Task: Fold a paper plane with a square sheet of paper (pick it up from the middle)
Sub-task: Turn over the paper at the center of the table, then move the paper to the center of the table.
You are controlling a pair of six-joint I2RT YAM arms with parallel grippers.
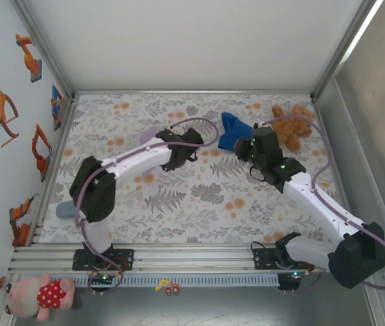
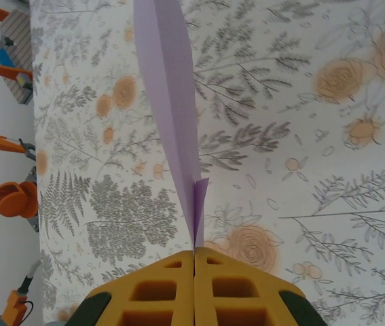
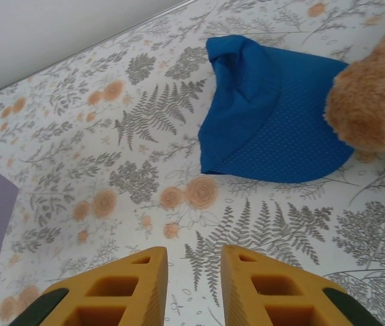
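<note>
- Paper plane [image 2: 168, 102]: judging by its shape, the folding has barely begun. The sheet is still broad, pinched and seen nearly edge-on in the left wrist view.
- What may be left (a guess from the shape alone): halving and creasing the sheet, folding the nose and wings, and laying the plane down on the bench [image 1: 199, 197]. I can't tell whether the far end is sharply pointed, since it runs out of the top of the left wrist view.
- Looks: plain lavender paper, smooth and unmarked, bent where it is pinched. Just above the grip a small darker flap sticks out to one side.
- Where it is: lifted off the bench and held edge-on, in the left half of the workspace toward the back. From above, broad pale purple parts show on both sides of the left arm.
- Left fingers [image 2: 184, 292]: pressed together with no gap, clamped on the pinched middle of the sheet, which rises straight from the seam between them.
- Right fingers [image 3: 157, 292]: apart, with nothing between them, hanging over bare bench. A blue cloth [image 3: 273, 122] lies ahead of them, with a teddy bear [image 3: 375, 95] touching its right edge.
</note>
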